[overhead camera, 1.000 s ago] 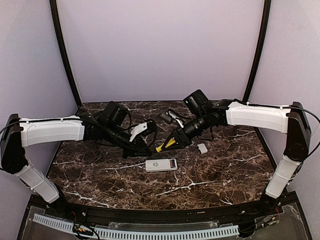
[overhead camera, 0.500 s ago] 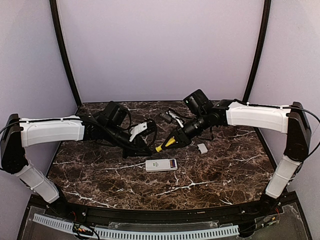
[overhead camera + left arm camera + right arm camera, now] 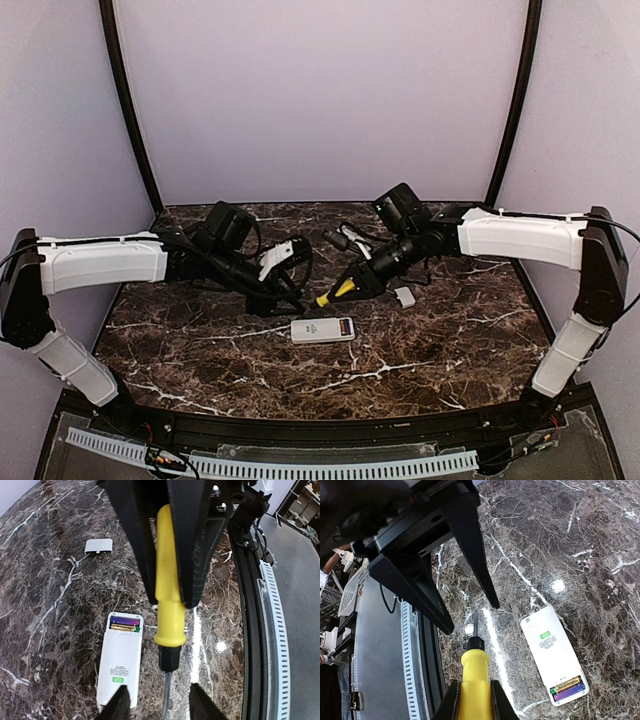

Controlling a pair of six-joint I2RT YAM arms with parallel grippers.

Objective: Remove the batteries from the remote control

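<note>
The white remote control (image 3: 320,330) lies back-up on the marble table, its compartment open at the right end with two batteries (image 3: 345,327) in it, one gold and one purple (image 3: 567,687). In the left wrist view the batteries (image 3: 124,625) sit at the far end of the remote control (image 3: 120,665). My right gripper (image 3: 474,687) is shut on the yellow screwdriver handle (image 3: 475,672). Around the screwdriver's thin shaft (image 3: 167,695) stands my left gripper (image 3: 159,705), open, its fingers apart from the shaft. Both grippers hover just behind the remote.
The small white battery cover (image 3: 404,296) lies on the table to the right of the remote, also seen as the cover (image 3: 98,546) in the left wrist view. A black rail (image 3: 250,630) runs along the table's near edge.
My left gripper has opened off the screwdriver shaft. My right gripper has shut on the yellow handle and carried it slightly right. The remote has not moved.
</note>
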